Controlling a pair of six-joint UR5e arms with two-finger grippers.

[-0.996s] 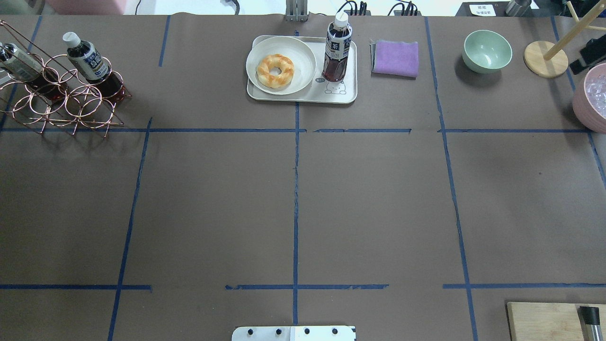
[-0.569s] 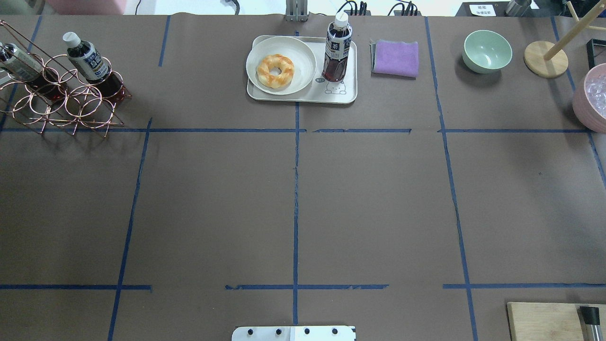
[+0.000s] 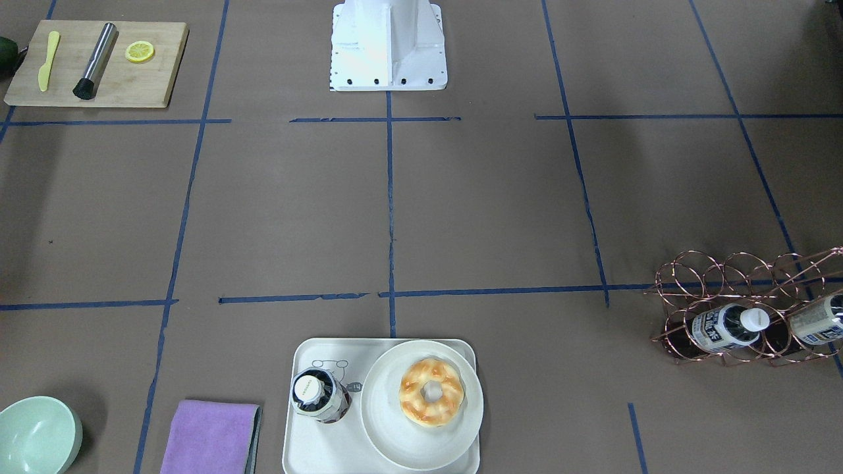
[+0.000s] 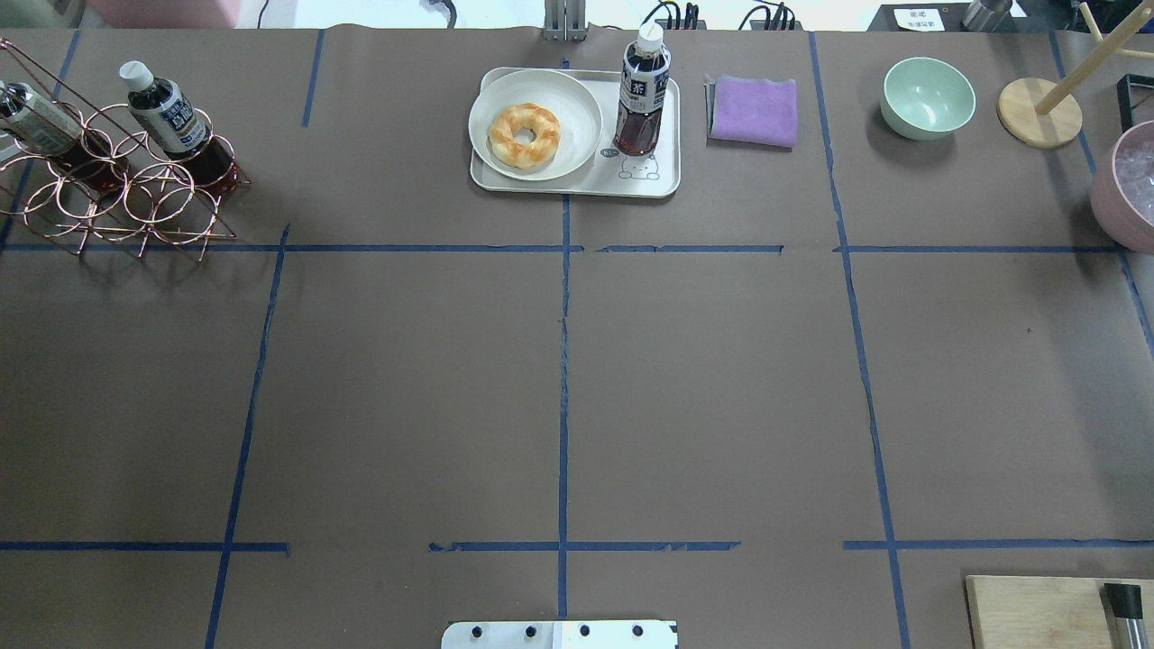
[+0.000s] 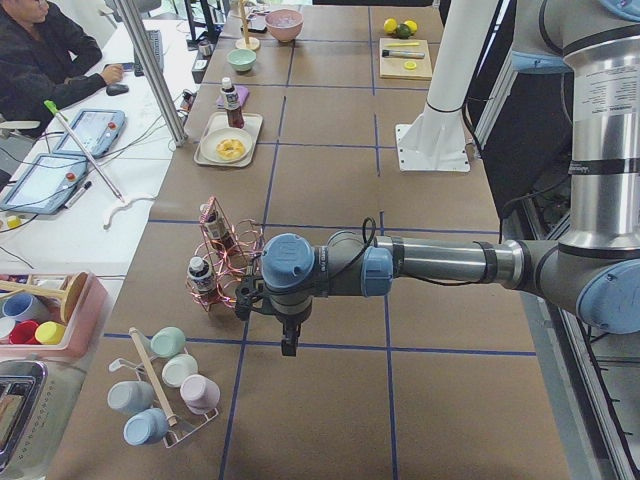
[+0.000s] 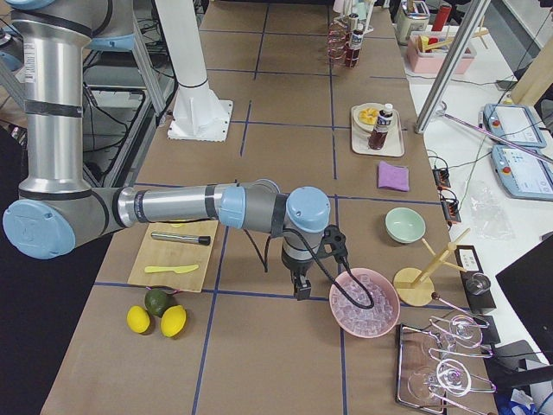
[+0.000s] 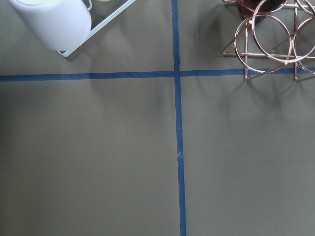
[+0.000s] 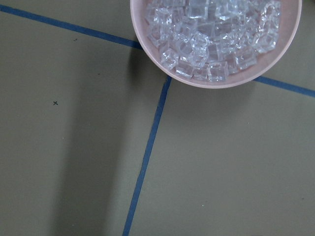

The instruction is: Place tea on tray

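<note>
tea [image 4: 642, 90]: bottle standing upright on the tray, white cap on top, dark liquid inside. It sits in the tray's bare end, just beside the plate, with the line-drawn bear on the robot's side of its foot. Nothing grips it.
tray [image 4: 664, 178]: cream-white, flat on the tabletop [image 4: 559, 379] at the far edge from the robot, about mid-width.
plate [image 4: 577, 108]: round and cream, filling the tray's other end; a glazed doughnut [image 4: 524, 135] lies in its middle.
left claw [image 5: 288, 343]: seen only in the left side view, hanging fingers-down above the tabletop just beside the wire rack, well apart from the tray. Open.
right claw [image 6: 300, 290]: seen only in the right side view, hanging fingers-down just beside the pink bowl, well apart from the tray. Open.
wire rack [image 4: 117, 203]: copper rings, far left corner in the overhead view; two more bottles [image 4: 167, 122] lean in it.
pink bowl [image 4: 1111, 207]: at the right edge, full of clear ice cubes.
purple cloth [image 4: 753, 110]: folded, near the tray on the tea's side, not touching it.
green bowl [image 4: 928, 96]: beyond the cloth, apart from it.
</note>
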